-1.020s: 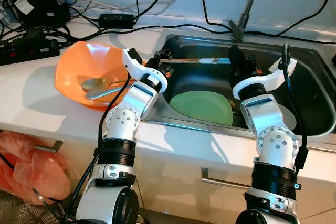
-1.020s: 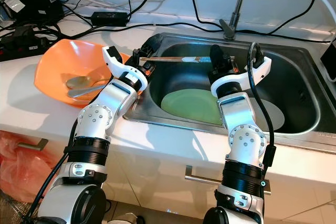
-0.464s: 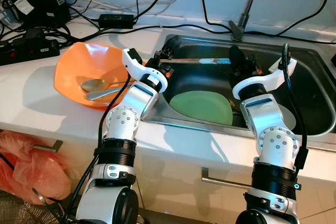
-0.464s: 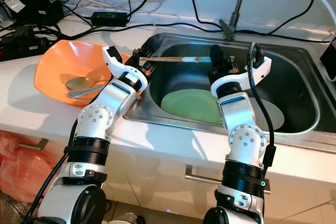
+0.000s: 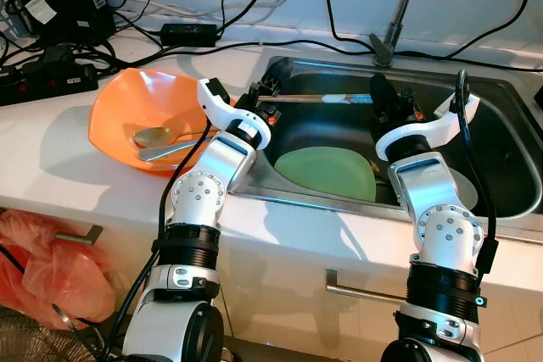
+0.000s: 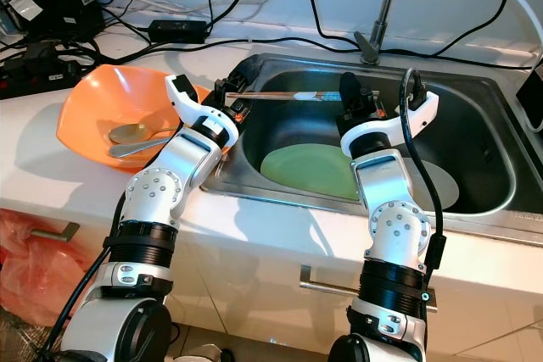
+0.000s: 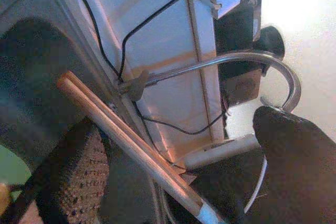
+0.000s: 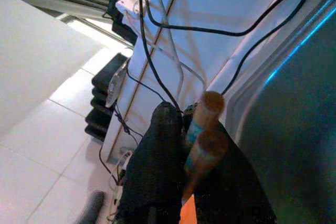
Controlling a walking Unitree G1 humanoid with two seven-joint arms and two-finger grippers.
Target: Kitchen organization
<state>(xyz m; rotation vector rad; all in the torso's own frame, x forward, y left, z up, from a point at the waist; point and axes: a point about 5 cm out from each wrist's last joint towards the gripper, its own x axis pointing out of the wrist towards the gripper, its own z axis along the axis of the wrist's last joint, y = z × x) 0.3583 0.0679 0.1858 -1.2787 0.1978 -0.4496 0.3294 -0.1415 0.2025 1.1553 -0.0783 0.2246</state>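
The right end effector (image 5: 379, 91) is clenching one end of the chopsticks (image 5: 327, 98) between its black fingers, and the left end effector (image 5: 265, 88) is meeting the opposite end, though whether it is clamping there cannot be determined; the pair's long axis is running side to side between the two end effectors, above the rear of the sink (image 5: 509, 95). The chopsticks are showing as two slim wooden sticks lying together, each with a pale blue band near one end; the green plate (image 5: 327, 174) is lying below them in the basin, and the orange bowl (image 5: 127, 99) holding spoons (image 5: 157, 136) is sitting on the desk (image 5: 42, 158) nearer the left arm.
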